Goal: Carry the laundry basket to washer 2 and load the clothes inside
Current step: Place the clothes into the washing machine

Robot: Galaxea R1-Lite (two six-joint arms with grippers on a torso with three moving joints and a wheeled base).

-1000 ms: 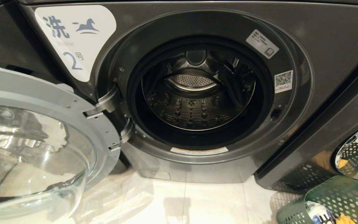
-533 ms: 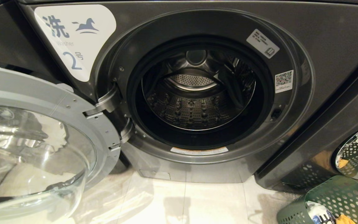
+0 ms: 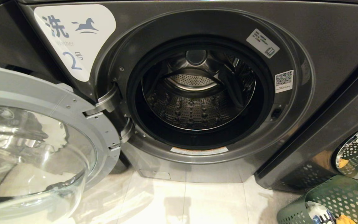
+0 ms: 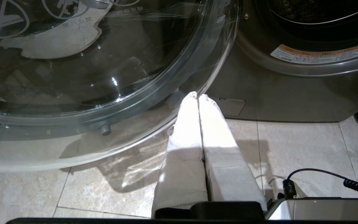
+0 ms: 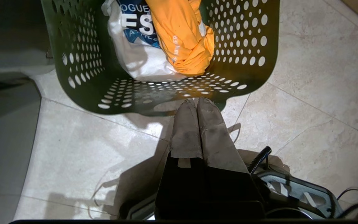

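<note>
Glass door of washer 2 hangs wide open at our left, its clear bowl over the tiled floor. Our left gripper sits low near that door's rim, its cloth-wrapped fingers pressed together and holding nothing. In the middle we see the empty steel drum, and a white label with a horse and a 2. At far right the laundry basket stands on the floor with a white garment and an orange one inside; our right gripper hovers at its near wall, fingers closed and empty.
</note>
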